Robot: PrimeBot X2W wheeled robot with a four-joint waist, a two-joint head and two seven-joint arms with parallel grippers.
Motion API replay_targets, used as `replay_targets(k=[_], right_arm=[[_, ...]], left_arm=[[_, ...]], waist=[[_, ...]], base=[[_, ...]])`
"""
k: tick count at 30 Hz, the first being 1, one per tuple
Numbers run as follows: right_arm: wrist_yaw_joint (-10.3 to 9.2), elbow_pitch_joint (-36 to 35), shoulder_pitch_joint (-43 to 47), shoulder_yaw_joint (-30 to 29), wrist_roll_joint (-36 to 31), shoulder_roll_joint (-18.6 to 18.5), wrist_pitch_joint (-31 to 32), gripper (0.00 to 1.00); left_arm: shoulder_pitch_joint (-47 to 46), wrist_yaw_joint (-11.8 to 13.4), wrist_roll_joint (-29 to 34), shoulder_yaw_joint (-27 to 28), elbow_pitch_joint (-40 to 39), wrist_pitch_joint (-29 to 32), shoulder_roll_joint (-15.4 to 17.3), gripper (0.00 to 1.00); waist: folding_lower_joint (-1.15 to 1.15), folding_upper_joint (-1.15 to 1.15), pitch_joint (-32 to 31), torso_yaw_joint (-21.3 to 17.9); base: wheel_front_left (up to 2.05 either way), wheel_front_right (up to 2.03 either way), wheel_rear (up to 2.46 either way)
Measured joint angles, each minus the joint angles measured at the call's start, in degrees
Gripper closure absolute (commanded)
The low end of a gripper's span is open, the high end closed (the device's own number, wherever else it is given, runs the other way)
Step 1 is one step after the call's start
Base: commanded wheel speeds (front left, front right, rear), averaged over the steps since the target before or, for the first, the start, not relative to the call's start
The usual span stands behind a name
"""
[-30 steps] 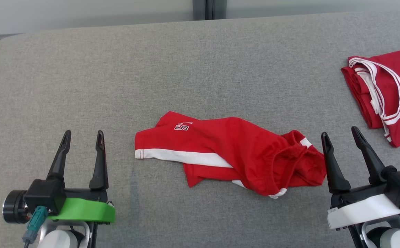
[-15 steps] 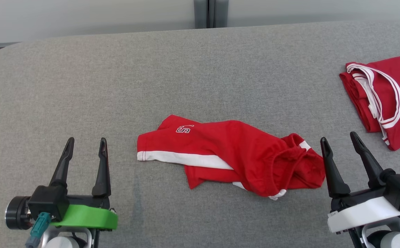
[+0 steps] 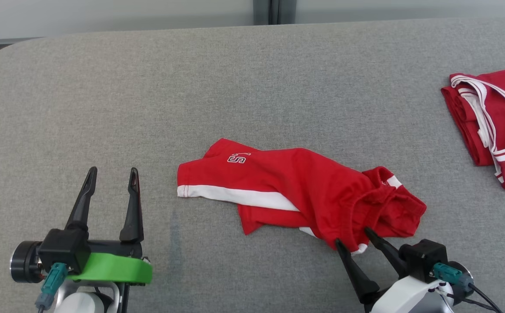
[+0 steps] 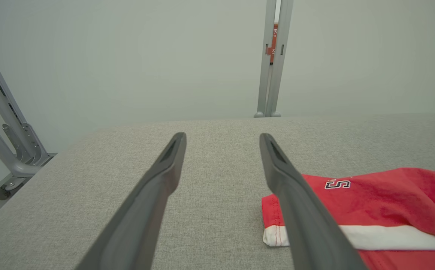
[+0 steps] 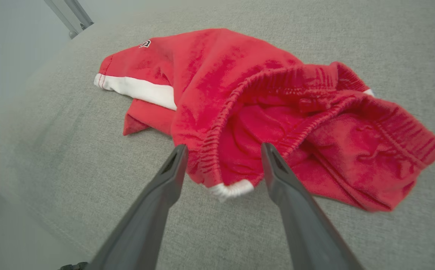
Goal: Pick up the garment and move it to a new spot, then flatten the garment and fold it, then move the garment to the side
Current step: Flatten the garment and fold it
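On the grey bench [image 3: 148,87], near the middle of the head view, lies the garment [image 3: 295,191], a pair of red shorts with a white side stripe and a small white letter mark near one leg hem. It is crumpled rather than flat. One leg points to the robot's left, and the elastic waistband gapes open at the robot's right end, bunched over itself.

The right hand [image 3: 352,235] sits at the near edge of that waistband with its two dark fingers spread apart. In the right wrist view the white-edged lip of the cloth lies between the fingertips. Whether either finger actually touches the fabric is hard to say, and nothing is gripped.

The left hand [image 3: 113,170] hovers over bare bench to the left of the shorts, beside the leg hem but apart from it. Its fingers are likewise wide apart and empty.

Far to the robot's right, at the edge of the head view, a second red garment [image 3: 491,126] with white trim lies folded, well apart from the shorts.
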Motion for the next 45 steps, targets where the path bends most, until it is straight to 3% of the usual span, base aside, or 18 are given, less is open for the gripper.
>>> replay_targets(k=[2,3,4,5,12,18,28,29,30,31,37,45], right_arm=[[0.00,0.9,-0.7,1.2,0.7,-0.2,0.5,0.00],[0.00,1.2,-1.2,1.5,1.2,-0.2,0.5,0.51],[0.00,1.4,-1.8,2.0,1.5,-0.3,0.4,0.83],[0.00,1.4,-2.3,2.2,1.8,-0.3,0.2,1.00],[0.00,0.0,-5.6,0.9,2.4,-0.4,-5.1,1.00],[0.00,0.3,-9.8,-5.0,2.9,0.9,-9.1,1.00],[0.00,12.4,-18.7,-12.3,5.6,1.6,-13.5,1.00],[-0.01,13.6,-19.2,-12.2,5.6,1.4,-13.5,0.95],[-0.01,14.7,-19.7,-12.1,5.6,1.4,-14.0,0.56],[0.00,15.6,-20.1,-12.0,5.6,1.3,-14.4,0.01],[0.00,16.7,-20.2,-12.2,2.9,-1.1,-16.5,0.00],[-0.01,5.1,-15.2,-14.7,-2.9,-1.6,-15.7,0.00]], left_arm=[[-0.3,0.0,0.0,0.0,0.2,0.0,-0.1,0.00],[-0.4,0.0,0.0,0.0,0.3,-0.1,-0.2,0.00],[-0.4,0.0,0.0,-0.1,0.4,-0.1,-0.2,0.00],[-0.6,0.0,0.0,-0.1,0.5,-0.1,-0.2,0.00],[-1.4,-0.3,0.2,0.0,0.7,-0.5,-0.3,0.00],[-2.4,-0.3,0.3,0.4,0.5,-0.6,-0.3,0.00],[-5.1,-1.5,0.5,-0.6,1.2,-0.6,-0.9,0.00],[-5.1,-1.5,0.6,-0.7,1.3,-0.6,-0.9,0.00],[-5.2,-1.6,0.7,-0.8,1.5,-0.6,-1.0,0.00],[-5.3,-1.6,0.7,-0.8,1.6,-0.6,-1.1,0.00],[-5.5,-1.8,0.8,-0.6,2.4,-0.7,-1.1,0.00],[-4.1,-1.1,0.8,0.8,2.9,-0.8,-0.7,0.00]], waist=[[0.00,0.00,0.3,0.2],[0.00,0.00,0.5,0.3],[0.00,0.00,0.6,0.4],[0.00,0.00,0.7,0.4],[0.00,0.00,1.6,1.0],[0.00,0.00,2.9,0.9],[0.00,0.00,5.8,1.4],[0.00,0.00,6.0,1.5],[0.00,0.00,6.2,1.7],[0.00,0.00,6.4,1.8],[0.00,0.00,6.2,1.7],[0.00,0.00,3.9,0.4]], base=[[0.00,0.00,0.00],[0.00,0.00,0.00],[0.00,0.00,0.00],[0.00,0.00,0.00],[0.00,0.00,0.00],[0.00,0.00,0.00],[0.00,0.00,0.00],[0.00,0.00,0.00],[0.00,0.00,0.00],[0.00,0.00,0.00],[0.00,0.00,0.00],[0.00,0.00,0.00]])
